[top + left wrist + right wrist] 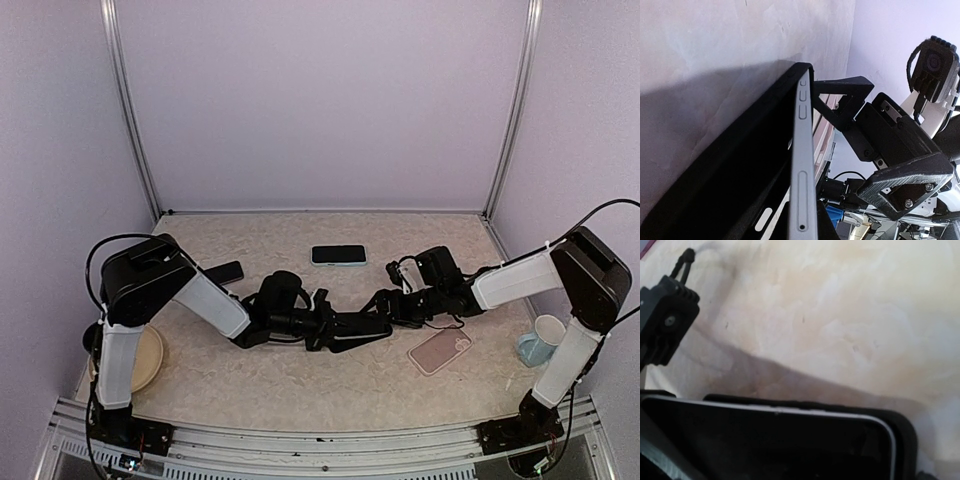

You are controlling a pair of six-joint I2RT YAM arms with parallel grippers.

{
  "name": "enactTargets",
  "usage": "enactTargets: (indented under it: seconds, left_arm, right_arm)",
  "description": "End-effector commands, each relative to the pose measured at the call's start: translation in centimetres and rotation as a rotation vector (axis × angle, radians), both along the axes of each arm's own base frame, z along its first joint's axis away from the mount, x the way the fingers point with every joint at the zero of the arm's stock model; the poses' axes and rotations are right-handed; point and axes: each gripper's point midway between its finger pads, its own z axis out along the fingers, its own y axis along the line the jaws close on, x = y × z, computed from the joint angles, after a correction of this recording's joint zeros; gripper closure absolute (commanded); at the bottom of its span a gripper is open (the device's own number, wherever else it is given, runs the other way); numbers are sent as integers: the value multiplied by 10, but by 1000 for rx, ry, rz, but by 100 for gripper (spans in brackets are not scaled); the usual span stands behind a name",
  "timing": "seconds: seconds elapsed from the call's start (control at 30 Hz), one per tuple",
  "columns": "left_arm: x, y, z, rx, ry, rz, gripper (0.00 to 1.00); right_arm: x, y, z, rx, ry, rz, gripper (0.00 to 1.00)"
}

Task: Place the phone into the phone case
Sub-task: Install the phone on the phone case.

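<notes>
A black phone with a silver rim (pixel 362 328) lies partly inside a black phone case (pixel 735 170), held just above the table's middle. My left gripper (pixel 325 328) is shut on the case's left end. In the left wrist view the phone's silver edge (pixel 803 200) runs up the centre, and my own fingers are hidden. My right gripper (pixel 385 304) is at the phone's right end. It looks open (pixel 872 137), with one finger (pixel 840 97) against the phone's screen side. The right wrist view shows the phone (pixel 765 440) and the case's corner (pixel 902 427).
A pink phone case (pixel 440 350) lies right of the grippers. A dark phone with a teal edge (pixel 338 255) lies further back. A black object (pixel 226 271) sits by the left arm. A tan plate (pixel 152 360) is at the left edge, a pale cup (pixel 542 340) at the right.
</notes>
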Motion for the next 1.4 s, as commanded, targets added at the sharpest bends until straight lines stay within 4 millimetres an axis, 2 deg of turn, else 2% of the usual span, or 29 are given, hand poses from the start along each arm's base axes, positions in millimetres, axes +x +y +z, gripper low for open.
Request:
enactTargets:
  seconds: [0.0, 0.33, 0.5, 0.63, 0.8, 1.0, 1.2, 1.37]
  left_arm:
    - [-10, -2, -33, 72, 25, -30, 100]
    - [-15, 2, -65, 119, 65, -37, 100]
    - [-13, 5, -68, 124, 63, -22, 100]
    - [-9, 6, -60, 103, 5, -30, 100]
    - [-6, 6, -40, 72, -93, -57, 100]
    - [-4, 7, -19, 56, -176, -74, 100]
    - [-4, 6, -4, 34, -221, -85, 100]
    - [-7, 3, 6, -10, -233, -102, 100]
  right_arm:
    - [-35, 14, -18, 4, 106, 85, 0]
    - [-43, 25, -20, 13, 116, 116, 0]
    - [-45, 27, -18, 18, 119, 126, 0]
    - [-43, 27, -16, 5, 109, 127, 0]
    - [-37, 25, -9, 3, 95, 126, 0]
    - [-25, 13, 1, 17, 82, 100, 0]
    - [-16, 0, 7, 20, 69, 75, 0]
    - [-18, 1, 11, 47, 53, 107, 0]
